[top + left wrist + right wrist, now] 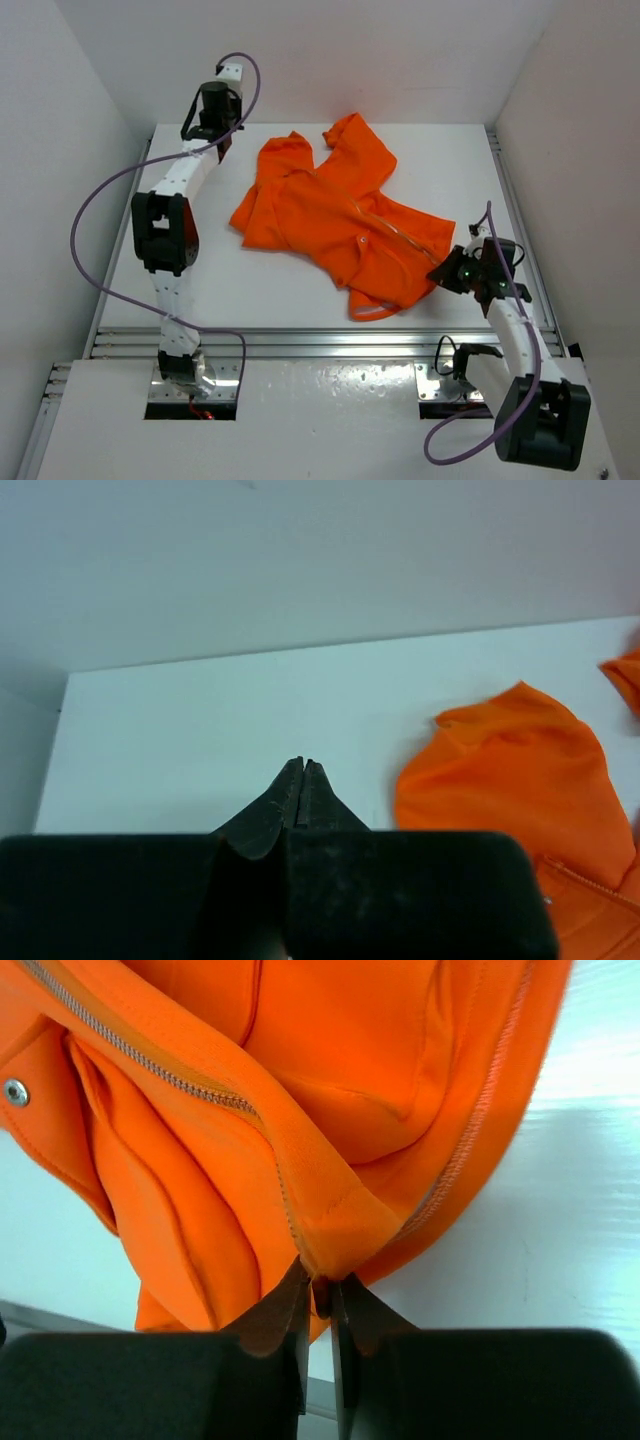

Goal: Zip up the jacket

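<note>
The jacket is spread across the centre of the table in the top view. Its lower right edge, where the zipper runs down, is pinched between the closed fingers of the right gripper at the bottom centre of the right wrist view; the left gripper is closed on nothing, and the jacket is seen apart from it, at the lower right of the left wrist view.

Room on my left, jacket filling the middle
I see bare table between left arm and jacket; walls close in on both sides.
</note>
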`<state>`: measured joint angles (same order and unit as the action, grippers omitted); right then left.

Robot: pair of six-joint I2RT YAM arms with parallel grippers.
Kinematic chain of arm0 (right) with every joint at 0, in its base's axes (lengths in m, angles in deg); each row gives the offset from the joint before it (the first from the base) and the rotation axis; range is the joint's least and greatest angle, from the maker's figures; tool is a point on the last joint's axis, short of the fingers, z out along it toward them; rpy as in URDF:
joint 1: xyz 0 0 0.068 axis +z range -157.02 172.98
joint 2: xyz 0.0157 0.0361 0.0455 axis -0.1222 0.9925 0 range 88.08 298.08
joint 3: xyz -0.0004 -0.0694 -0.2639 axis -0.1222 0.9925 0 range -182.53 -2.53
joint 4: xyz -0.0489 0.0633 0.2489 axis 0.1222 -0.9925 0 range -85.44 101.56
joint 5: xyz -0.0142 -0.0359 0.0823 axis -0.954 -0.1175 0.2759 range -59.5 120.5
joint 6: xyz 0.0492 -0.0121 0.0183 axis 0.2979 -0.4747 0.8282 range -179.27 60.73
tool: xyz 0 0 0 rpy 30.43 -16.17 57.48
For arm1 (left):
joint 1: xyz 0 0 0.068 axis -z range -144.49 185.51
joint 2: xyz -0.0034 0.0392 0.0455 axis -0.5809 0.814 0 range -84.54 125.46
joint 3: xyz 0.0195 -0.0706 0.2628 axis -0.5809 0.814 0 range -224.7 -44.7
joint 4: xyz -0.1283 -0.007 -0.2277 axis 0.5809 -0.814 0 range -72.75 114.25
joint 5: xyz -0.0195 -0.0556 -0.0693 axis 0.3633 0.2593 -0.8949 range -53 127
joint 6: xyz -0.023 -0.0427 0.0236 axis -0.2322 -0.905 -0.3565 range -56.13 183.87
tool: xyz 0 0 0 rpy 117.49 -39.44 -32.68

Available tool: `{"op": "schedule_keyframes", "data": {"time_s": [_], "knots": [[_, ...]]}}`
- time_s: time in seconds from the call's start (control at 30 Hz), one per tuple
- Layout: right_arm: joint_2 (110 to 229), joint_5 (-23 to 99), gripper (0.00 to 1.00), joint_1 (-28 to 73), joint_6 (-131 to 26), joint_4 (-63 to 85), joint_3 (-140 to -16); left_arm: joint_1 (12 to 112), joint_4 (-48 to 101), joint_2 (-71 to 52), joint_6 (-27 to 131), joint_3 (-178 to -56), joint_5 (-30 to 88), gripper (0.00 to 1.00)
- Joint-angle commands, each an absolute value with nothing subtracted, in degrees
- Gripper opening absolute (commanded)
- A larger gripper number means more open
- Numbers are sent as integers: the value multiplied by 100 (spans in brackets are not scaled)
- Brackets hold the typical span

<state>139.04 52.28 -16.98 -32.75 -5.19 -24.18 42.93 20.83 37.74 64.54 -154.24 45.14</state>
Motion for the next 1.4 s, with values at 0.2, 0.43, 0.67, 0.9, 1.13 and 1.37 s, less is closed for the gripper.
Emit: {"op": "schedule_keyframes", "data": {"time_s": [0.2,0.43,0.67,0.9,1.13,1.37], "knots": [[14635,6345,83,-1476,-3825,-48,-3977,4219,1583,3140,6187,-15738,3024,99],[14854,6530,83,-1317,-4380,-13,-4937,4570,1072,1980,6080,-14808,2750,99],[15847,6653,81,-1062,-4855,225,-5815,4922,738,1786,5905,-14077,1354,85],[18095,6784,82,-219,-4249,1102,-7535,5133,949,1531,5904,-13479,1221,91],[21486,8271,87,229,-3176,1816,-10332,4466,1054,1338,5420,-13286,536,94],[23228,8333,88,405,-3677,735,-12355,4289,1054,942,5420,-12952,641,94]]}}
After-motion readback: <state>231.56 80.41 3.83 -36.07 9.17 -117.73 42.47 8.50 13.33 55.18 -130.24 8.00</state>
